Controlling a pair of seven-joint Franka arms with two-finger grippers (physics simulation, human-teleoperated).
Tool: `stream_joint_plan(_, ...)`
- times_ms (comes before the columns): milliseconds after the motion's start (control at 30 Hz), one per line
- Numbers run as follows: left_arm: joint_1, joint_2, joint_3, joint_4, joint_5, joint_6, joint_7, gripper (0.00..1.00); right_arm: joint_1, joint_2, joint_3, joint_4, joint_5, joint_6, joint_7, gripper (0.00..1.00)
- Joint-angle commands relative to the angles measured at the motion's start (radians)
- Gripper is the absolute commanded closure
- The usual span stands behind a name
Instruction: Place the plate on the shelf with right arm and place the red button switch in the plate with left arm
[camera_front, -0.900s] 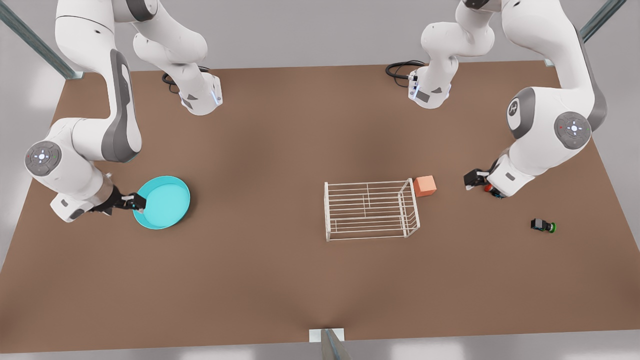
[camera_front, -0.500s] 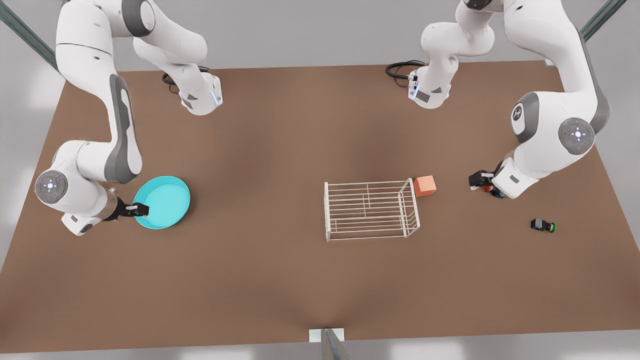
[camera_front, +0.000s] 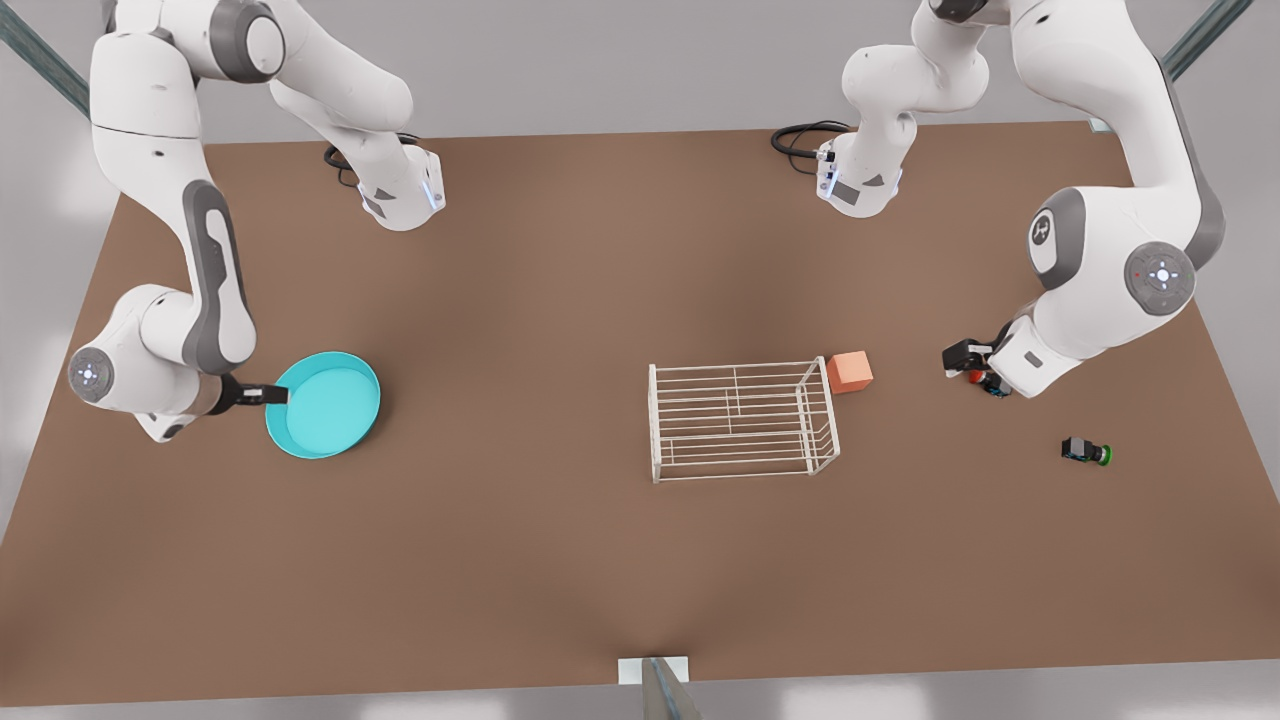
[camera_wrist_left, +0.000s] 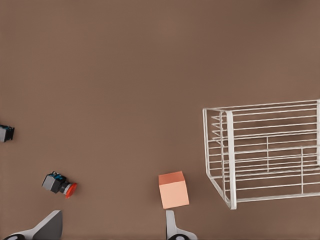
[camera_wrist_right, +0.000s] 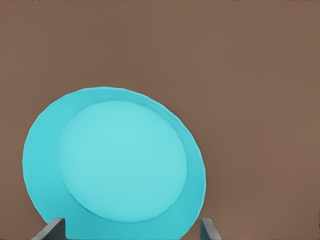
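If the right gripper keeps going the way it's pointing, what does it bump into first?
Probably the plate. The right gripper is open and points at the rim closest to it, with nothing between them. How near they are is hard to judge.

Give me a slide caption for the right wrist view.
Right tool, open, poised at the rim of the turquoise plate lying flat on the brown table.

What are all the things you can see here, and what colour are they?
plate: one, turquoise, on the table toward the front view's left.
shelf: one, white wire, mid-table.
cube: one, orange, beside the shelf.
red button switch: one, black body with red cap, lying on the table under the left gripper.
green-capped switch: one, black with green cap, at the front view's right.
table: one, brown.
right gripper: open, at the plate's rim.
left gripper: open, above the red button switch.
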Motion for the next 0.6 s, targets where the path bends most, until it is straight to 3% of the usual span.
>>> stream_joint_plan(0, 0.0, 0.0, 0.0, 0.0, 0.003, -0.003, 0.022, 0.0, -0.013, 0.013, 0.0, -0.003, -0.004, 0.153, -0.251, 0.0)
stream_joint_plan(200, 0.0, 0.0, 0.0, -0.007, 0.003, -0.003, 0.021, 0.0, -0.03, 0.094, 0.0, 0.007, -0.033, 0.25, -0.288, 0.0)
stream_joint_plan(567, 0.0, 0.0, 0.0, -0.009, 0.012, -0.003, 0.018, 0.0, -0.094, 0.178, 0.032, 0.01, -0.002, 0.248, -0.311, 0.03)
